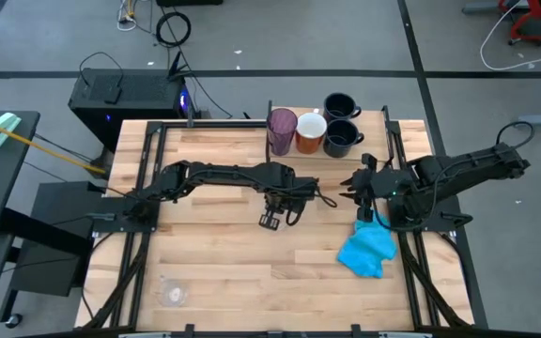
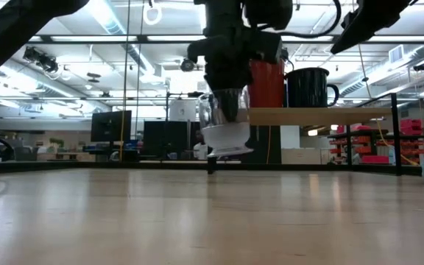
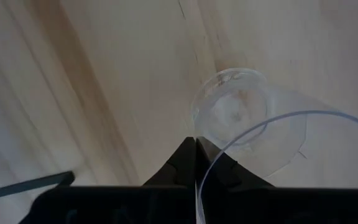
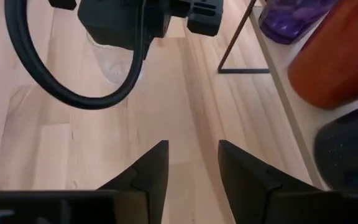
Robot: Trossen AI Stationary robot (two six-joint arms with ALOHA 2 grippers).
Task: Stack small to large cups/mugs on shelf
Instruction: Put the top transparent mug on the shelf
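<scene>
A: What is seen around the shelf (image 1: pixel 252 141)?

B: Four vessels are lined up on its board: a purple tumbler (image 1: pixel 282 130), an orange mug (image 1: pixel 310 132) touching it, and two navy mugs (image 1: pixel 342 120) on the orange mug's other side. A blue cloth (image 1: pixel 368 250) is spread on the table (image 1: pixel 214 272) well in front of the shelf, toward the right arm. A second clear cup (image 1: pixel 175 294) is left far from the shelf, near the table's front edge on the left arm's side.

A: And what stands in the way?

B: The left gripper (image 1: pixel 280 202) is positioned in front of the shelf, just short of the tumbler. A clear cup (image 2: pixel 224 121) is pinched by its rim between closed fingers (image 3: pixel 194 163) and is held off the tabletop.

A: How is that cup oriented?

B: In the low view it is hung nearly upright, mouth up, its long axis close to vertical, at the height of the shelf board.

A: The other arm?

B: The right gripper (image 1: pixel 365 186) is held beside the shelf's right end, in front of the navy mugs, with its fingers (image 4: pixel 145 169) spread apart on nothing.
</scene>
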